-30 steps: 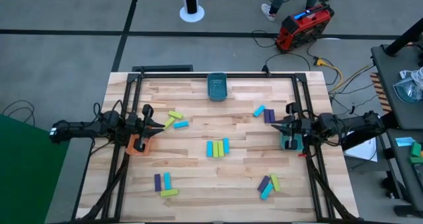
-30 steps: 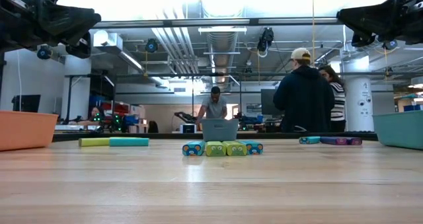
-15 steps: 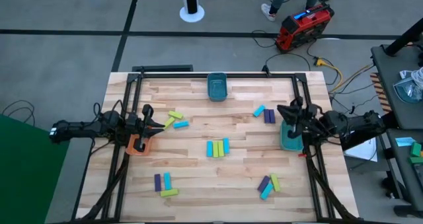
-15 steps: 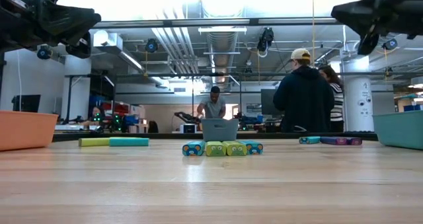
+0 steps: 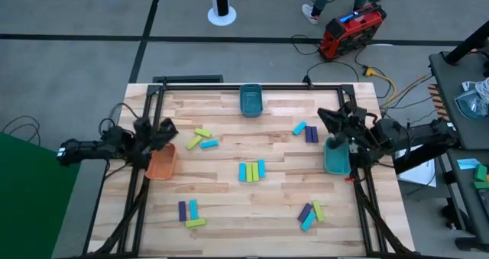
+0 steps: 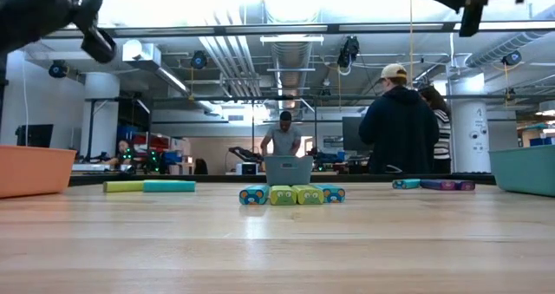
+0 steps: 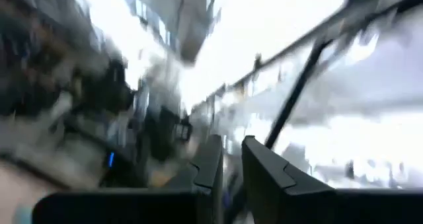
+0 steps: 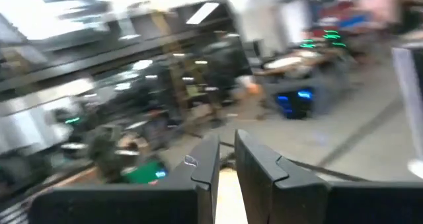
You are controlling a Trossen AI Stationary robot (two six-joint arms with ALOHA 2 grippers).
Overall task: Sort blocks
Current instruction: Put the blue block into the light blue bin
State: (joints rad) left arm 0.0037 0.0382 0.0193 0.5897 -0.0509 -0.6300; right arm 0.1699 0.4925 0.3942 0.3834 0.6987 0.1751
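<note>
The blocks lie loose on the wooden table in small groups. Four are in the middle [image 5: 251, 170], and the low view shows these end-on [image 6: 291, 194]. Three lie at the left [image 5: 202, 139], three at the far right [image 5: 306, 131], three near left [image 5: 190, 212] and three near right [image 5: 309, 213]. My left gripper [image 5: 166, 127] is raised over the left edge beside the orange bin [image 5: 161, 164]. It is shut with nothing in it [image 7: 228, 166]. My right gripper [image 5: 325, 118] is raised just beyond the teal bin [image 5: 335, 158], also shut and holding nothing [image 8: 226, 159].
A second teal bin [image 5: 251, 100] stands at the middle of the far edge. A dark frame [image 5: 252, 86] runs along the table's sides and far edge. People stand in the room beyond the table [image 6: 399, 125]. Bare wood lies between the block groups.
Both grippers have risen off their bins and rolled about their own axis. The left one has tipped its fingers upward and uncovered the orange bin. The right one has climbed higher and gone toward the far edge, uncovering the teal bin. No block has moved.
</note>
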